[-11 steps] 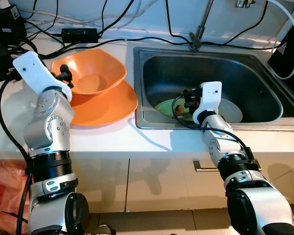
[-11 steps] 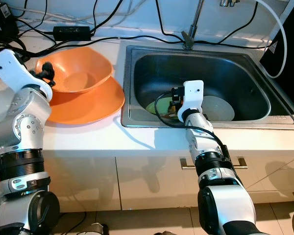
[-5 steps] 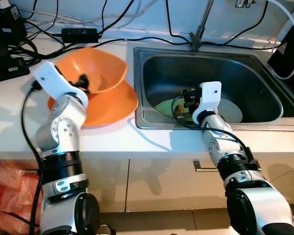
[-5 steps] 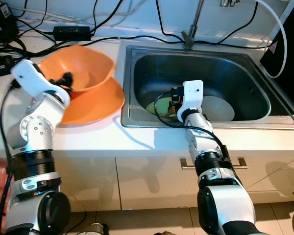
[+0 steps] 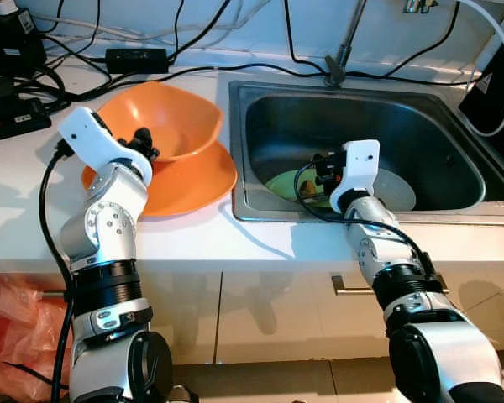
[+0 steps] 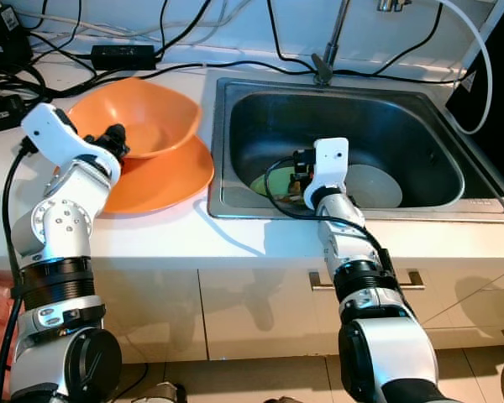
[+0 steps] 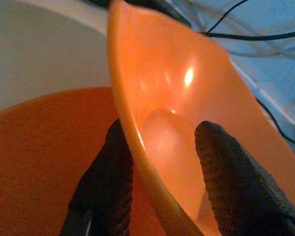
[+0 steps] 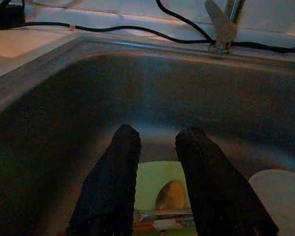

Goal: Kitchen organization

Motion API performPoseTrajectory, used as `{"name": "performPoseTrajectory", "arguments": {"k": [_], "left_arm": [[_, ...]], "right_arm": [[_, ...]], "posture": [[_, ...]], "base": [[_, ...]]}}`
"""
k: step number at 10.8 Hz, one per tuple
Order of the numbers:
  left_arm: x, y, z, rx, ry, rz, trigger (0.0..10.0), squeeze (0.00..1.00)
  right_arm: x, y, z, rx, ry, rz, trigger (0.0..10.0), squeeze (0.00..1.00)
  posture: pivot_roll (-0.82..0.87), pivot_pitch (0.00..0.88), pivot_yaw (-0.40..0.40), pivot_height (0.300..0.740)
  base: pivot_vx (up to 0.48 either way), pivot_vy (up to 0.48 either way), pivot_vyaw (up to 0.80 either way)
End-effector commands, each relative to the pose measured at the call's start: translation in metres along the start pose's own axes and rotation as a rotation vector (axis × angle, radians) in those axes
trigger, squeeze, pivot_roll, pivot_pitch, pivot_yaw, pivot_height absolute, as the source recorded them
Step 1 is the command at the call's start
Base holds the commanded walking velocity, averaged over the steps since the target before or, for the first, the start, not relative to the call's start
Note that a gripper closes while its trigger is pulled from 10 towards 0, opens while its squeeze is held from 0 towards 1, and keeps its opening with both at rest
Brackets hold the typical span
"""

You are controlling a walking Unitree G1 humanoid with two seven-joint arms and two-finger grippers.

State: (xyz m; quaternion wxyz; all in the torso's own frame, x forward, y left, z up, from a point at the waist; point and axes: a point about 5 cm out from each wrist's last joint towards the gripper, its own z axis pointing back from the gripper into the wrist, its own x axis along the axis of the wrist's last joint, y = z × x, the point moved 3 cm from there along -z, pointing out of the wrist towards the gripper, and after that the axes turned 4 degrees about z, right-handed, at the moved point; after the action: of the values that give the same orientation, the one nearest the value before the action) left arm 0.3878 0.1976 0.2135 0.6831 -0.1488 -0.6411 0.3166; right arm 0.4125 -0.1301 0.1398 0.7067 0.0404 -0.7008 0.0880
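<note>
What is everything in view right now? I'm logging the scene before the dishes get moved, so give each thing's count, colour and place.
Orange bowl: one, on the orange plate, its rim between the left fingers.
Orange plate: one, on the white countertop left of the sink.
Sink: one, steel, set in the countertop.
Green plate: one, on the sink floor, with food scraps and what looks like cutlery.
White plate: one, on the sink floor beside the green one.
Faucet: one, metal, behind the sink.
Cables: several, black, along the back of the counter, with a black power adapter.
Left gripper: open around the bowl's rim.
Right gripper: open, above the green plate.
</note>
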Motion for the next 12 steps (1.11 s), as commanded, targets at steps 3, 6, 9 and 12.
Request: {"name": "performPoseTrajectory", "arguments": {"k": [3,6,9,12], "left_arm": [[0.008,-0.020,0.002,-0.085,-0.031,0.002,0.0,0.00],[0.006,-0.022,0.003,-0.099,-0.034,0.007,0.0,0.00],[0.021,-0.036,0.009,-0.192,-0.127,0.016,0.0,0.00],[0.028,-0.053,0.018,-0.309,-0.196,-0.003,0.0,0.00]], "right_arm": [[-0.030,0.001,0.008,0.002,0.112,-0.013,10.0,0.00],[-0.030,0.002,0.008,0.005,0.112,-0.012,10.0,0.00],[-0.030,0.001,0.008,0.004,0.111,-0.011,10.0,0.00],[-0.029,0.001,0.008,-0.002,0.106,-0.012,10.0,0.00]], "posture": [[0.10,0.057,-0.073,0.740],[0.10,0.058,-0.076,0.740],[0.10,0.060,-0.079,0.740],[0.10,0.060,-0.081,0.740]], "base": [[0.000,0.000,0.00],[0.000,0.000,0.00],[0.000,0.000,0.00],[0.000,0.000,0.00]]}}
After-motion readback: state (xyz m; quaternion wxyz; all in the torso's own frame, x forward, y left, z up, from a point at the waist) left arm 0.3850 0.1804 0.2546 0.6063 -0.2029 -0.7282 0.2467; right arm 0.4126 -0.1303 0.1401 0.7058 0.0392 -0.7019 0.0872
